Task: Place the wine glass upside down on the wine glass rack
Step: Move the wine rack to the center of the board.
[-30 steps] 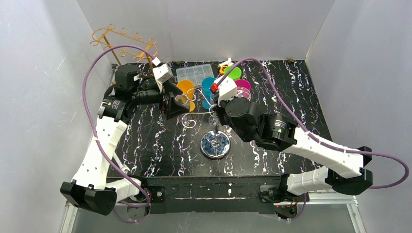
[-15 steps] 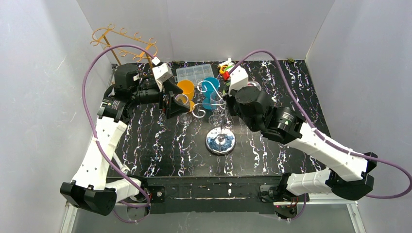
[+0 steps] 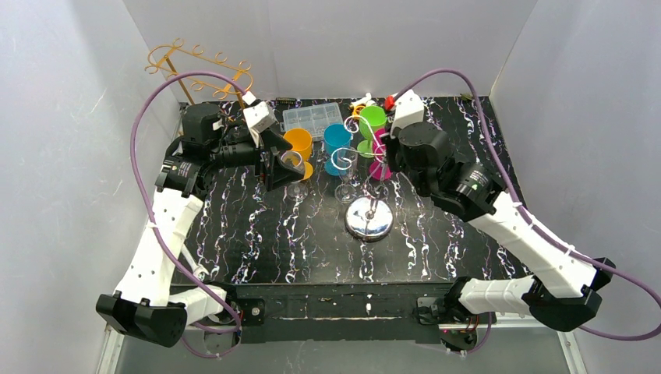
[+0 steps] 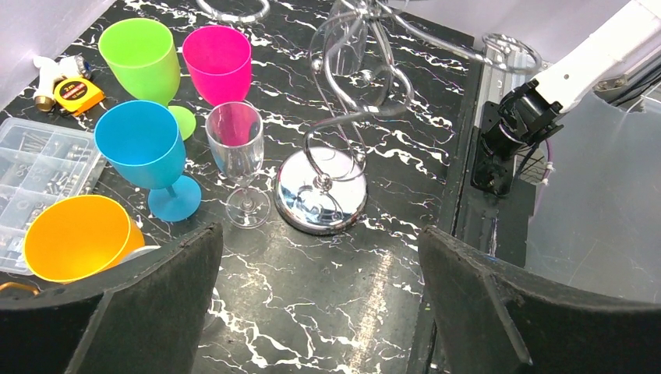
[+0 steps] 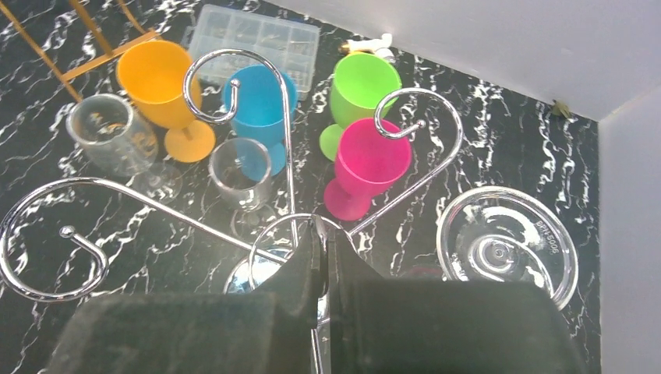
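The chrome wine glass rack [image 3: 369, 220] stands on its round base [image 4: 323, 191], its curled arms spreading out [image 5: 70, 234]. My right gripper [image 5: 323, 234] is shut on the ring at the top of the rack's stem; it also shows in the top view [image 3: 386, 165]. A clear wine glass [image 3: 347, 167] stands upright just left of the rack [image 4: 238, 156] [image 5: 242, 175]. A second clear glass [image 5: 109, 140] stands by the orange goblet. A clear glass foot [image 5: 507, 249] shows end-on beside the rack; how it hangs I cannot tell. My left gripper [image 4: 319, 312] is open and empty [image 3: 282, 167].
Orange [image 3: 298, 144], blue [image 3: 337, 139], green [image 3: 372, 118] and pink [image 3: 382, 152] goblets stand behind the rack. A clear parts box [image 3: 312, 118] and a tape measure [image 4: 78, 93] lie at the back. A gold wire rack [image 3: 199, 66] stands at the back left.
My right gripper has moved the chrome rack to the right and a little back, past the clear glass. The left arm has not moved.
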You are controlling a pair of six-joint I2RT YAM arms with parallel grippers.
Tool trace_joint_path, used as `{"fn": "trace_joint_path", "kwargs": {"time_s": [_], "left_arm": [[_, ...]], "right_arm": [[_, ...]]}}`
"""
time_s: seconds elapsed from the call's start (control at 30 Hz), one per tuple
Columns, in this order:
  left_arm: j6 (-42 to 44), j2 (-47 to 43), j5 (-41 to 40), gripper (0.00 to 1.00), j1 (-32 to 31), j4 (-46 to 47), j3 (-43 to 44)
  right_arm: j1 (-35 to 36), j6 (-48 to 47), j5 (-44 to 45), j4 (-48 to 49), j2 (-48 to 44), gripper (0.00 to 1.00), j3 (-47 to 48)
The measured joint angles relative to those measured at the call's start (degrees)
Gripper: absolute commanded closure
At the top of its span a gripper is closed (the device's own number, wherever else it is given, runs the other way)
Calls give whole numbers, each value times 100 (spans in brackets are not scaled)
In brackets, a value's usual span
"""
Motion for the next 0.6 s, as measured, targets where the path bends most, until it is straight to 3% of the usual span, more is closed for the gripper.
{"fn": "trace_joint_path", "kwargs": {"time_s": [0.3, 0.6], "left_arm": [[54, -58, -2, 4, 0, -55, 0], [140, -60, -2, 4, 0, -124, -2]], "right_arm": [[-924, -210, 86, -76, -33, 99, 0], [-1272, -283, 293, -72, -16, 99, 2]]}}
